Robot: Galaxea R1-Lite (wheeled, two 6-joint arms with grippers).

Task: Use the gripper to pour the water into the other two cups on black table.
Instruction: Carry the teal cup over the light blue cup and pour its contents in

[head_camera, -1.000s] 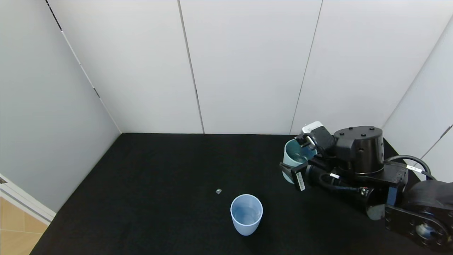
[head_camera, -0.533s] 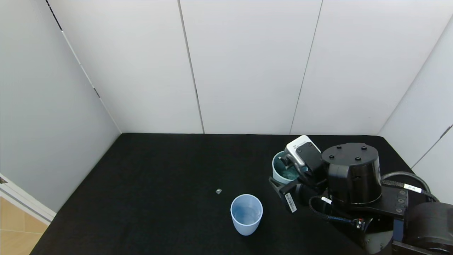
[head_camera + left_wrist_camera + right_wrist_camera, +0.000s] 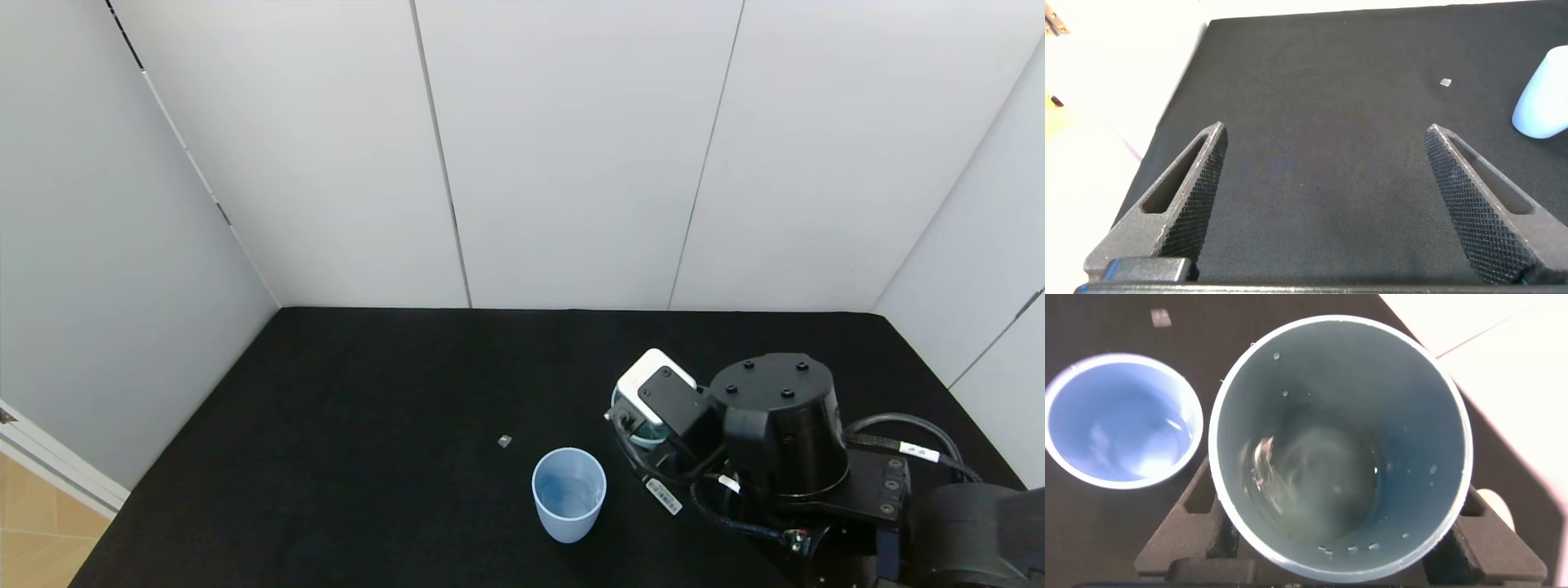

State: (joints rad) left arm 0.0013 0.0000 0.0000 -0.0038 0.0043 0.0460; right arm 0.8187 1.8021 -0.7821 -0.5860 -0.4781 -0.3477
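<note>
Over the last second the right gripper [image 3: 633,420] has carried the teal-green plastic tumbler [image 3: 645,426] from the far right side of the matte black table [image 3: 367,392] towards the pale sky-blue plastic tumbler [image 3: 568,493], which stands near the front. In the head view only these two cups show; no cream one. The left wrist view shows the left gripper [image 3: 1323,204] gaping wide, holding nothing, high over bare table. In the right wrist view the jaws clamp the teal cup, upright; water [image 3: 1310,486] remains inside, and the blue cup seems already wetted. One pour likely done, one left
</note>
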